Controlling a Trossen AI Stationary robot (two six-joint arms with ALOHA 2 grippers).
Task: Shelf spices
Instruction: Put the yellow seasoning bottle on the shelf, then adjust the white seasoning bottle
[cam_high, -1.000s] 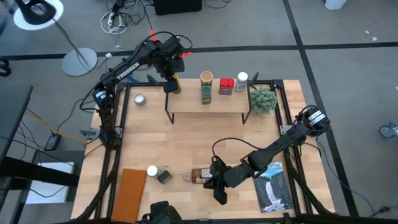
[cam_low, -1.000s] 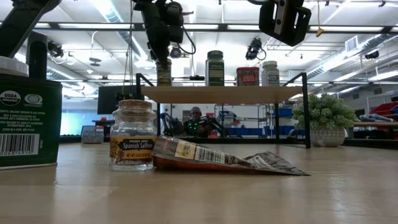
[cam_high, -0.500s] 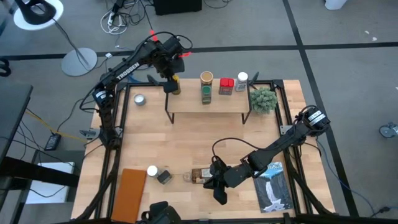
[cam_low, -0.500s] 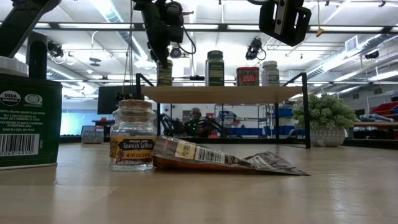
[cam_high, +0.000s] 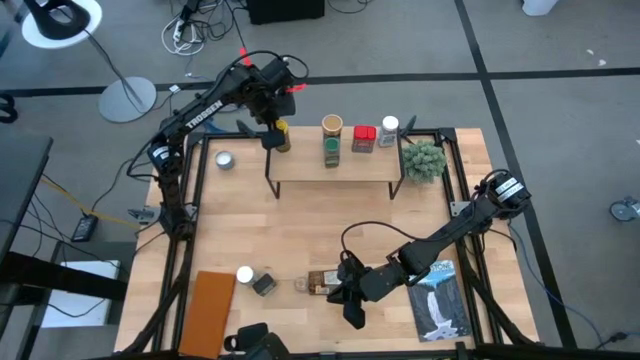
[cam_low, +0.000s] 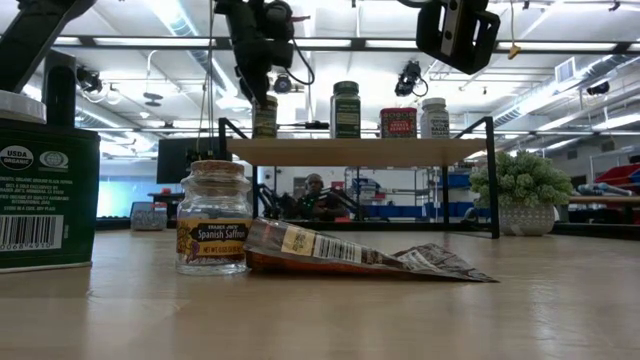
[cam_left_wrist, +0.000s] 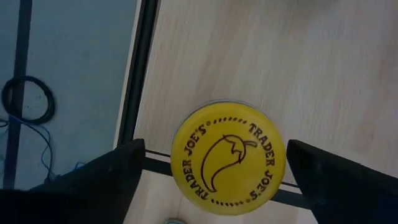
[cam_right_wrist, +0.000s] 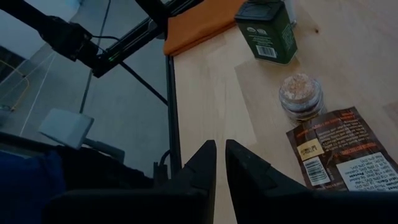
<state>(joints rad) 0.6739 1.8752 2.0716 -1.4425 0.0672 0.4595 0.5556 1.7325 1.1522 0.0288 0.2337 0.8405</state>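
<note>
Left pincer (cam_high: 277, 128) sits over the left end of the shelf (cam_high: 333, 167) (pale wood plank, skinny black legs), fingers spread wide either side of a yellow-lidded jar (cam_left_wrist: 228, 158). The round glossy lid is right between them, with a gap on each side. To its right on the plank: a tan-topped jar (cam_high: 332, 125), a red one (cam_high: 363, 135), a white one (cam_high: 389, 125). The right pincer (cam_high: 352, 308) hovers nearly closed and empty, just beside the crinkly brown packet (cam_right_wrist: 339, 152) and cork-topped glass jar (cam_right_wrist: 301, 96).

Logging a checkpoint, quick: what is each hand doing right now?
Left hand: open, around the yellow-lidded jar on the shelf.
Right hand: shut, holding nothing.
</note>
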